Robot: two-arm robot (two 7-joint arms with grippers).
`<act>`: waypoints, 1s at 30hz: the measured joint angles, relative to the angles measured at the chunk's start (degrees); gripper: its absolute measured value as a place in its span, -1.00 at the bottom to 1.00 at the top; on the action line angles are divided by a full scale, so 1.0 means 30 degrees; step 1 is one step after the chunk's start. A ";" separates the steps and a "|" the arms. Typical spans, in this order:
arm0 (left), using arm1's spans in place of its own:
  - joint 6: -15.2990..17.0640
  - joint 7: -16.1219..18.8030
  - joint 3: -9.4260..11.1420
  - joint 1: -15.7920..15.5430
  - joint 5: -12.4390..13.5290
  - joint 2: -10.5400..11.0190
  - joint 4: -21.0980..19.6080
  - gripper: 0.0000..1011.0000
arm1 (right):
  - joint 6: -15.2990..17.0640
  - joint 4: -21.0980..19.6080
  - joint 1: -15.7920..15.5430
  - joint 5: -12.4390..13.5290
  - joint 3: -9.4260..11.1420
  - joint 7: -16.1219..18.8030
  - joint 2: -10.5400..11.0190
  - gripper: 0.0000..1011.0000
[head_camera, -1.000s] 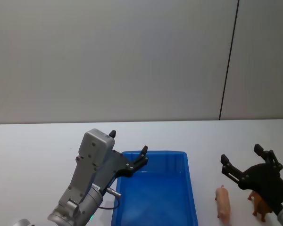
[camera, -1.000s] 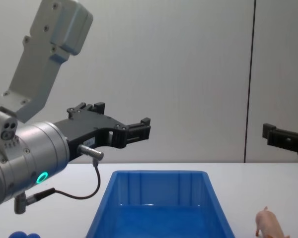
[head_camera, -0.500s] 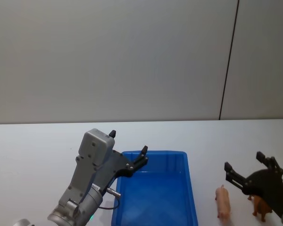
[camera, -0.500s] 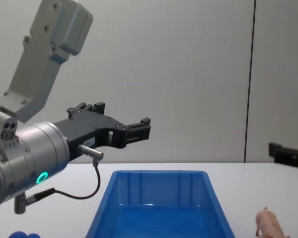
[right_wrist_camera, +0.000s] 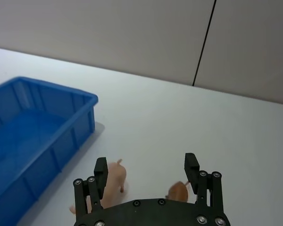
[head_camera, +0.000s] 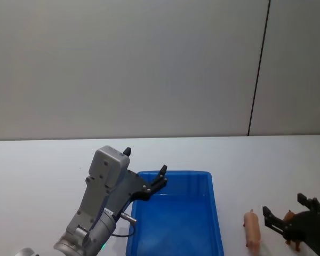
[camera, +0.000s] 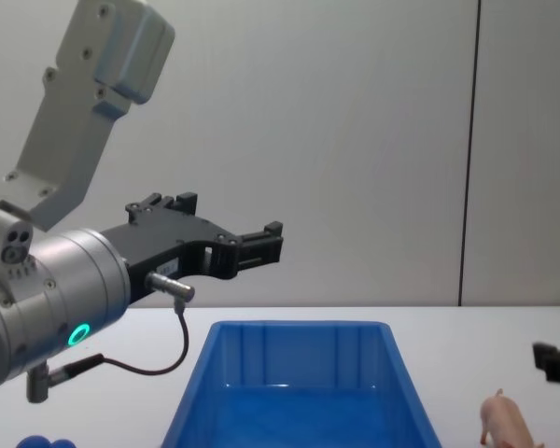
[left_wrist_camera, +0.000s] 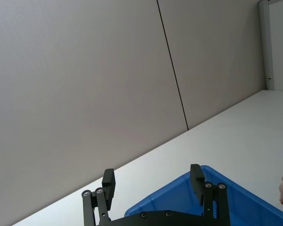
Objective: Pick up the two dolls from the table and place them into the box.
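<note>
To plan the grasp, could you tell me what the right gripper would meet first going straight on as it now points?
Probably the bare table between the pig and the brown animal; the open right gripper points into that gap, though depth is unclear.

Ahead of my right gripper [right_wrist_camera: 145,161] a plain pale grey panelled wall [right_wrist_camera: 108,33] rises from the far edge of the flat white tabletop [right_wrist_camera: 188,117]. A thin dark vertical seam [right_wrist_camera: 204,42] splits that wall, almost straight ahead of the gripper. The light is soft and even.
</note>
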 joint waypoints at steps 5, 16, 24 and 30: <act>0.0000 0.0000 0.0000 0.0000 0.0000 -0.0001 0.0000 0.98 | 0.0459 0.0179 -0.0097 -0.0088 0.0072 -0.0085 0.0111 0.98; 0.0000 0.0000 0.0000 0.0000 0.0000 -0.0001 0.0001 0.98 | 0.1341 0.0700 -0.0200 -0.0123 0.0238 -0.0258 0.0251 0.98; 0.0000 0.0001 0.0000 0.0000 0.0000 -0.0001 -0.0001 0.98 | 0.1934 0.1082 -0.0185 0.0185 0.0382 -0.0195 0.0295 0.79; 0.0000 0.0001 0.0000 0.0000 0.0000 -0.0001 0.0000 0.98 | 0.2081 0.1343 -0.0148 0.0443 0.0459 0.0052 0.0304 0.45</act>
